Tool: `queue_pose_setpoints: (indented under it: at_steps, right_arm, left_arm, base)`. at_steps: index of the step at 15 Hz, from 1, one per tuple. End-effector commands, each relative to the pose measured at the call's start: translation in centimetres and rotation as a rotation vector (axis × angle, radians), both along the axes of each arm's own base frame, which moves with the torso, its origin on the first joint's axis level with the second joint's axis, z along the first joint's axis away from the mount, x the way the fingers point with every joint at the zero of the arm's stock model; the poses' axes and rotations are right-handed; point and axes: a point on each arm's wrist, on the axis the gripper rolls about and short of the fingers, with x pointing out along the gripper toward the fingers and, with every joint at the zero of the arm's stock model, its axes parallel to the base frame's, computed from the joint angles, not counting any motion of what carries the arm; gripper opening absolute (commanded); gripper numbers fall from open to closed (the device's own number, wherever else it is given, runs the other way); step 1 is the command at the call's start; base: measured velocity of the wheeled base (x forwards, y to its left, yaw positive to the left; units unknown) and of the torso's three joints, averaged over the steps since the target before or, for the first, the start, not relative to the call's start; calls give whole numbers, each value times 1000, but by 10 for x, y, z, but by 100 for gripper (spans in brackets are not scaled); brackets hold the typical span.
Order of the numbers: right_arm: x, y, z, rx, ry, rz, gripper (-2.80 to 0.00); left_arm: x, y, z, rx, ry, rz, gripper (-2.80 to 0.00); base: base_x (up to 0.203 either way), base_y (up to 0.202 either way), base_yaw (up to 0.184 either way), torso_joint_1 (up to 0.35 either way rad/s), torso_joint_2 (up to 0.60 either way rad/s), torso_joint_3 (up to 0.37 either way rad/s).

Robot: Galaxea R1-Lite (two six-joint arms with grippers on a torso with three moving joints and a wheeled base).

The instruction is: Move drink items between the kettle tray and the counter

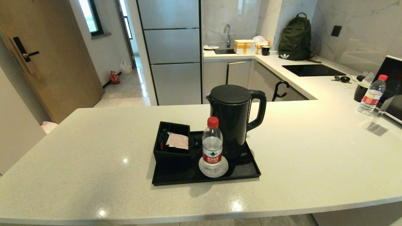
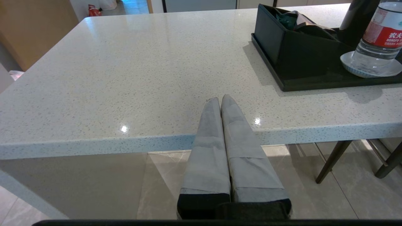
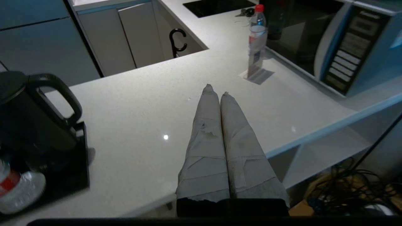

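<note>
The black kettle (image 1: 234, 119) stands at the back right of the black tray (image 1: 245, 171), handle to the right. A clear water bottle (image 1: 212, 146) with red cap and label stands on the white coaster (image 1: 223, 171) at the tray's front. The black sachet box (image 1: 172, 142) fills the tray's left side. The tray rests mid counter (image 1: 78, 163). My left gripper (image 2: 220, 99) is shut and empty over the counter's near edge, left of the tray (image 2: 314, 84). My right gripper (image 3: 216, 90) is shut and empty over the counter, right of the kettle (image 3: 28, 113).
A second water bottle (image 1: 372, 94) stands at the far right beside a microwave (image 1: 394, 88). A dark cup (image 1: 359, 91) sits behind it. A green backpack (image 1: 295, 39), boxes (image 1: 245, 46) and a sink lie on the back counter. Chair legs (image 2: 333, 163) show under the counter.
</note>
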Motion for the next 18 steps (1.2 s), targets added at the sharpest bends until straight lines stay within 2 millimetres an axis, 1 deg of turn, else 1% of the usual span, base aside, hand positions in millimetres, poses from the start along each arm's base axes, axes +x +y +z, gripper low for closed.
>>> queue_pose_setpoints:
  at_steps: [1, 2, 3, 4, 6, 7, 8, 9, 10, 11, 12, 14, 16, 18]
  right_arm:
    - [-74, -16, -26, -27, -119, 36, -280]
    - [-83, -24, -34, -44, -98, 11, -280]
    - [-87, -27, -40, -35, -57, -100, -280]
    - [-90, -28, -45, -28, -22, -173, -280]
    - [-90, -24, -52, 15, 19, -197, -280]
    - [-88, -20, -52, 14, 34, -204, -280]
    - [-89, -11, -54, 18, 43, -201, -280]
    - [-93, -2, -60, 24, 38, -164, -280]
    - [-102, 1, -71, 35, 15, -106, -280]
    - [-105, 1, -88, 52, 20, -61, -280]
    - [-102, 1, -114, 53, 43, 5, -280]
    - [-82, 3, -148, 46, 95, 102, -280]
    - [-52, 3, -172, 47, 100, 128, -280]
    - [-17, 3, -203, 4, 49, 164, -280]
  left_arm:
    - [0, 0, 0, 0, 1, 0, -280]
    - [0, 0, 0, 1, 1, 0, -280]
    - [0, 0, 0, 0, 1, 0, -280]
    - [0, 0, 0, 0, 1, 0, -280]
    - [0, 0, 0, 0, 1, 0, -280]
    - [0, 0, 0, 0, 1, 0, -280]
    - [0, 0, 0, 0, 1, -1, -280]
    - [0, 0, 0, 0, 1, 0, -280]
    - [0, 0, 0, 0, 1, 0, -280]
    - [0, 0, 0, 2, 1, 0, -280]
    - [0, 0, 0, 2, 1, 0, -280]
    - [0, 0, 0, 2, 1, 0, -280]
    - [0, 0, 0, 2, 1, 0, -280]
    - [0, 0, 0, 0, 1, 0, -280]
  base:
    - [0, 0, 0, 0, 0, 0]
    - [0, 0, 0, 0, 0, 0]
    - [0, 0, 0, 0, 0, 0]
    - [0, 0, 0, 0, 0, 0]
    - [0, 0, 0, 0, 0, 0]
    - [0, 0, 0, 0, 0, 0]
    - [0, 0, 0, 0, 0, 0]
    - [0, 0, 0, 0, 0, 0]
    - [0, 0, 0, 0, 0, 0]
    - [0, 0, 0, 0, 0, 0]
    - [0, 0, 0, 0, 0, 0]
    - [0, 0, 0, 0, 0, 0]
    - [0, 0, 0, 0, 0, 0]
    - [0, 0, 0, 0, 0, 0]
